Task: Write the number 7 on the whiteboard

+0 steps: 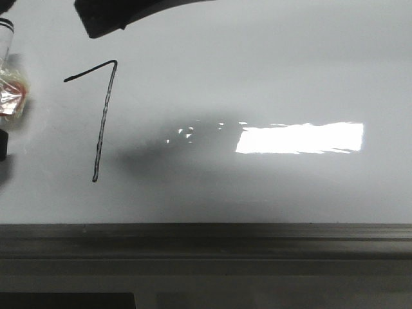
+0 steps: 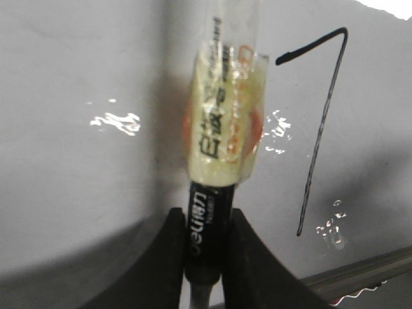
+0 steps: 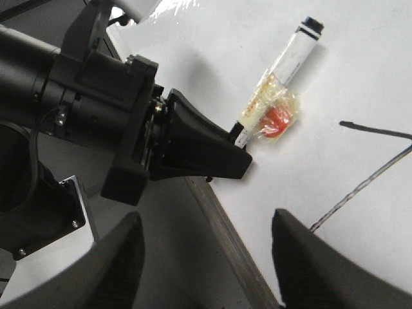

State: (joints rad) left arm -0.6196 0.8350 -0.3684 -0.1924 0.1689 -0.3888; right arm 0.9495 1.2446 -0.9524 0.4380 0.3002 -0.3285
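The whiteboard (image 1: 270, 77) fills the front view. The number 7 (image 1: 103, 116) stands black on its left part and also shows in the left wrist view (image 2: 322, 116) and partly in the right wrist view (image 3: 376, 132). My left gripper (image 2: 206, 222) is shut on a black marker (image 2: 222, 109) wrapped in yellowish tape with an orange patch. The marker points over the board, left of the 7, and I cannot tell whether its tip touches. My right gripper (image 3: 206, 225) is open and empty above the board's edge, looking at the left gripper (image 3: 193, 151) and the marker (image 3: 283, 71).
A dark grey ledge (image 1: 206, 239) runs along the board's lower edge. A bright rectangular glare (image 1: 299, 138) lies right of the 7. A dark arm part (image 1: 112, 18) hangs in at the top of the front view. The marker's taped body (image 1: 9, 90) shows at the far left edge.
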